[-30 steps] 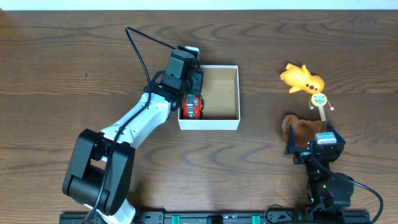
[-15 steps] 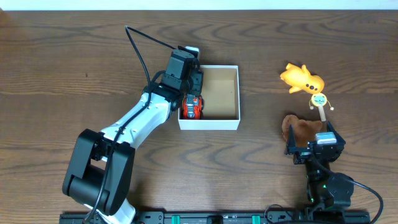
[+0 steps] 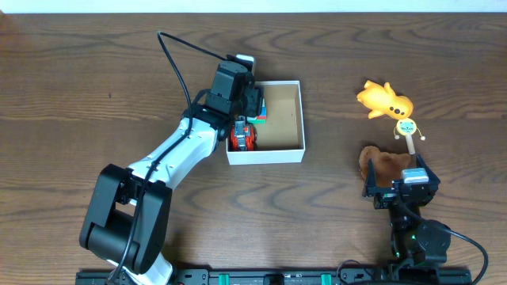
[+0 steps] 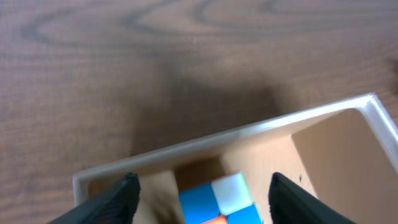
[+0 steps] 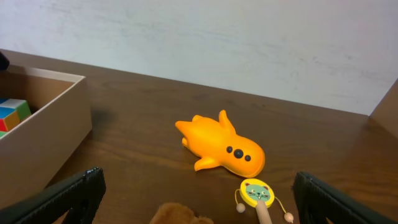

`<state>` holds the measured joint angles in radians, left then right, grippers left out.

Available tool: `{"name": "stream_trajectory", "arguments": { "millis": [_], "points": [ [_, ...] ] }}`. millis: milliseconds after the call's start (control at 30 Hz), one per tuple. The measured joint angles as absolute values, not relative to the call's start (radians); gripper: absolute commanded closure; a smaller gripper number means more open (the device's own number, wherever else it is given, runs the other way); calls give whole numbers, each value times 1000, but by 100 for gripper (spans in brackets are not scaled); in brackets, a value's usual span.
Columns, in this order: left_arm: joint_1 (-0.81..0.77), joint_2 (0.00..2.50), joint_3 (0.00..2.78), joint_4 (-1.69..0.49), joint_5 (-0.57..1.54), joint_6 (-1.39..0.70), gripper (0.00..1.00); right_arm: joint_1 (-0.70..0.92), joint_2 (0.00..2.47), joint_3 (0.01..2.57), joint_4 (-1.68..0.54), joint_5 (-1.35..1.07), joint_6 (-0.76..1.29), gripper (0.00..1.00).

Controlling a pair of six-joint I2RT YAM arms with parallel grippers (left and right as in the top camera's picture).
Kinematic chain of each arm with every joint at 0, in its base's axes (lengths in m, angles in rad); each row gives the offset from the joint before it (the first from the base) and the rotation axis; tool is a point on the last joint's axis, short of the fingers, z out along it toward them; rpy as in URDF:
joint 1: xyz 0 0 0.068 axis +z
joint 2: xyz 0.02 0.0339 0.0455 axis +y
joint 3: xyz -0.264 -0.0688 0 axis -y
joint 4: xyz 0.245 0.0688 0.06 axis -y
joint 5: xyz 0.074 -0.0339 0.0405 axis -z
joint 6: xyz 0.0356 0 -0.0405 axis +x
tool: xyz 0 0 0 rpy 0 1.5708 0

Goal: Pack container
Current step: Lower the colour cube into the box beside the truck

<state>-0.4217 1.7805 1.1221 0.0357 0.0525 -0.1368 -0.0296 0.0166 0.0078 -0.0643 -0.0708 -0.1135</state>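
Container sits mid-tabletop, brown inside facing up. Left tool is over its far-left corner, jaws parted, gripping nothing (the multicoloured cube lies between them, clear of both). Red toy is also inside, near-left corner. Right tool is wide open and empty, facing the orange toy.

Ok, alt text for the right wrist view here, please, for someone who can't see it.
An orange toy animal lies on the dark wooden table, with a green-faced stick rattle just in front and a brown plush at the bottom edge. The container at left holds a coloured cube; the right gripper shows open jaws.
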Motion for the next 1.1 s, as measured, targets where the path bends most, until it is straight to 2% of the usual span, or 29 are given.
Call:
{"name": "stream_trajectory", "arguments": {
  "millis": [267, 367, 533, 900, 1100],
  "points": [
    [-421, 1781, 1122, 89, 107, -136, 60, -30, 17, 8, -64, -71, -113, 1],
    [-421, 1781, 1122, 90, 169, -162, 61, -30, 17, 8, -64, -70, -113, 1],
    [-421, 1781, 1122, 87, 215, -239, 78, -30, 17, 8, -64, -71, -113, 1],
    [-424, 1781, 1122, -49, 288, -318, 78, -30, 17, 8, -64, -71, -113, 1],
    [-442, 1781, 1122, -53, 290, -319, 81, -30, 17, 8, -64, -71, -113, 1]
  ]
}}
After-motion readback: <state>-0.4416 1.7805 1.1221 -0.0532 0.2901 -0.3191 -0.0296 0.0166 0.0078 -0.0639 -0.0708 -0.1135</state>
